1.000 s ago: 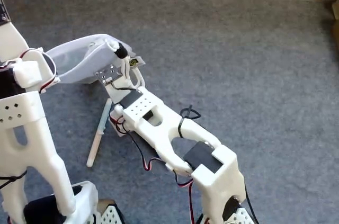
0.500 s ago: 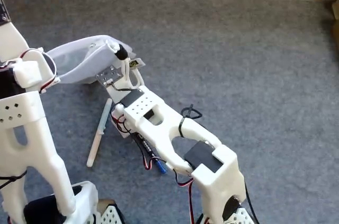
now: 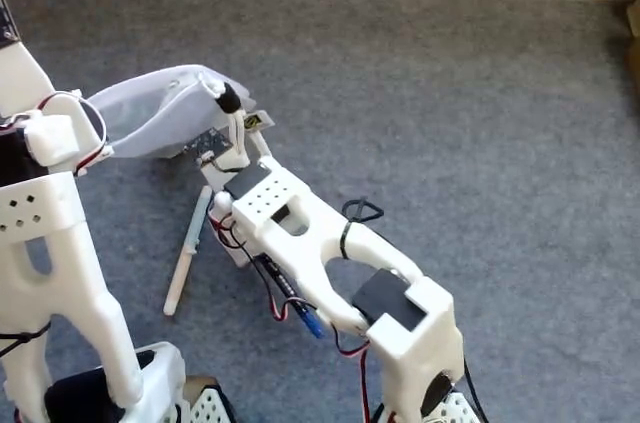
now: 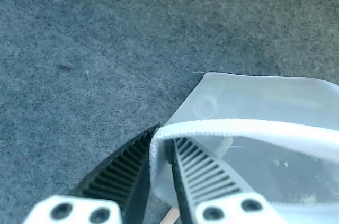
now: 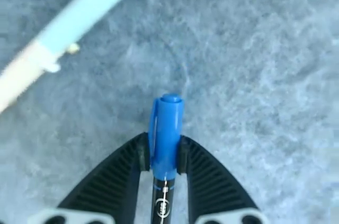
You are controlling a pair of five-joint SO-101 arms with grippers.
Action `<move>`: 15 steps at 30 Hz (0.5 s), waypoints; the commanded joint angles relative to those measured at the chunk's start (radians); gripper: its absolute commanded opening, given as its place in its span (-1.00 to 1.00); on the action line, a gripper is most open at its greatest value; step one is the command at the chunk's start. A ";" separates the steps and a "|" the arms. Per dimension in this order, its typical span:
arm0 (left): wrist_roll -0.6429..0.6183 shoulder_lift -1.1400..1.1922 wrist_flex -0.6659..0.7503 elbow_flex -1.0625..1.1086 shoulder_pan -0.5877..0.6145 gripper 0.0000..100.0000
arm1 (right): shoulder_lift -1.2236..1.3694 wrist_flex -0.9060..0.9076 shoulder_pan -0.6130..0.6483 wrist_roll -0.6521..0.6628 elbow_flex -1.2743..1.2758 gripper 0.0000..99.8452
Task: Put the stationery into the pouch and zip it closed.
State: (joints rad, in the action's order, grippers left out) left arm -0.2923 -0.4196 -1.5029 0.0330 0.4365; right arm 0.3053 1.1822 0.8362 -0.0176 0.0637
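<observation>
Blue-capped pen shows further out beneath right arm; right pincer clamps its cap for loading. Left pincer pinches pouch rim, likely keeping mouth open.

On the side of the pouch away from the arms, and out past its right-hand end, open grey carpet gives wide room to pass. On the pouch's near side it is tight. The left arm stands at its left-hand end, the right arm slants up across its right-hand end, and a light pen lies in the narrow strip between them, with a blue pen jutting out under the right arm.
</observation>
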 commanded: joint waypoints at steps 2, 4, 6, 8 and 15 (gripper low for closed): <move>-0.003 -0.024 0.018 0.005 0.015 -0.98 | -0.140 0.068 0.031 0.074 -0.053 -0.99; -0.003 -0.024 0.018 0.005 0.015 -0.98 | -0.165 0.093 0.033 0.086 -0.053 -0.99; -0.003 -0.024 0.018 0.005 0.015 -0.98 | -0.185 0.102 0.033 0.087 -0.051 -0.99; -0.003 -0.024 0.018 0.005 0.015 -0.98 | -0.202 0.104 0.028 0.086 -0.050 -0.99; -0.003 -0.024 0.018 0.005 0.013 -0.98 | -0.329 0.094 0.059 0.087 0.050 -0.99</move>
State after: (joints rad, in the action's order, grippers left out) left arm -0.2923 -0.4196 -1.5029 0.0345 0.4365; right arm 0.0890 1.2774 0.8700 0.0575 0.1036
